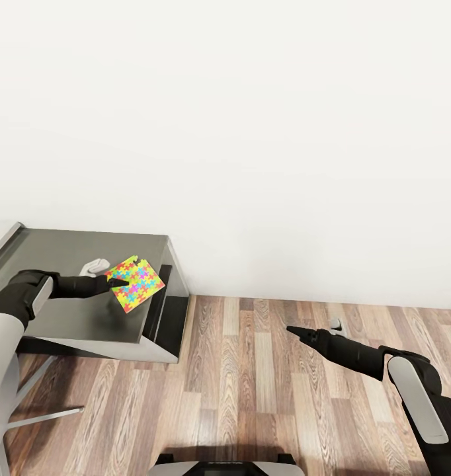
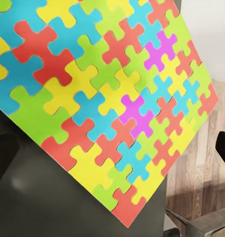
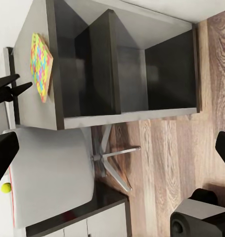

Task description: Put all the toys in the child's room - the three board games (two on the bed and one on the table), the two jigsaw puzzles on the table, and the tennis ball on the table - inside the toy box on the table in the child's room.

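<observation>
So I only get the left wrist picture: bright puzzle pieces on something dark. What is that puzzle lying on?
Observer: The jigsaw puzzle lies on a dark grey table, near the edge beside the wooden floor.
Operator: Is the hand holding it?
Observer: No. The left gripper has its tips at the puzzle's edge, fingers open.
Operator: And the other arm?
Observer: The right gripper hangs open over the floor, well away from the table.
</observation>
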You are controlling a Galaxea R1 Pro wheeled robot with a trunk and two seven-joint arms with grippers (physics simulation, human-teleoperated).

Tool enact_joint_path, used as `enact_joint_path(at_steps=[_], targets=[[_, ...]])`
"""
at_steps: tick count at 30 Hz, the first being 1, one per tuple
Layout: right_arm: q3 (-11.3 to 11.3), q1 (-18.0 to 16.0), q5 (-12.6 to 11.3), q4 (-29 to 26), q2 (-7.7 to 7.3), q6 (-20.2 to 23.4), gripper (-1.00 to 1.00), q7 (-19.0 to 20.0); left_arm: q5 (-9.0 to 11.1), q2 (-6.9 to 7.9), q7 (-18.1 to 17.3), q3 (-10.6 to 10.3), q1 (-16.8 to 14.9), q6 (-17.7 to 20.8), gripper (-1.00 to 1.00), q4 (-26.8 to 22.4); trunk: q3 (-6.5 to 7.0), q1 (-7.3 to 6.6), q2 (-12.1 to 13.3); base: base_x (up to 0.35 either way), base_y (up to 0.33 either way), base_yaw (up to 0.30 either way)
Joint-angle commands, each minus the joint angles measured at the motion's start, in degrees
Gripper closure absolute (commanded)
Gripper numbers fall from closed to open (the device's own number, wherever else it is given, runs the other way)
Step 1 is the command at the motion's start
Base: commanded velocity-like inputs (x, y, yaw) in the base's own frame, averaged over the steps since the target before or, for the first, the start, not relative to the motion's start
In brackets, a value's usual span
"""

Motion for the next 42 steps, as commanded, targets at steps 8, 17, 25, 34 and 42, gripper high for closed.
enact_joint_path(at_steps=[8,17,25,34,42], targets=[[-0.1,0.0,0.5,-0.1,0.00,0.2,-1.00,0.6,0.6,-0.06,-2.2,0.2,0.0,0.7,-1.00,0.0,-0.08,0.03,-0.1,0.000,0.000,0.000],[-0.1,0.0,0.5,-0.1,0.00,0.2,-1.00,0.6,0.6,-0.03,-2.5,0.1,0.0,0.7,-1.00,0.0,-0.08,0.03,-0.1,0.000,0.000,0.000],[-0.1,0.0,0.5,-0.1,0.00,0.2,-1.00,0.6,0.7,-0.09,-2.5,0.2,0.0,0.7,-1.00,0.0,-0.08,0.03,-0.1,0.000,0.000,0.000],[0.0,0.0,0.5,-0.1,0.00,0.2,-1.00,0.7,3.5,0.53,-8.2,0.0,-0.1,4.8,-1.00,-3.2,-0.08,0.03,-0.1,0.000,0.000,0.000],[0.1,0.0,0.5,-0.1,0.03,0.2,-1.00,0.8,4.0,5.35,-23.6,-0.2,0.3,12.6,-1.00,-12.7,-0.08,0.03,-0.1,0.000,0.000,0.000]])
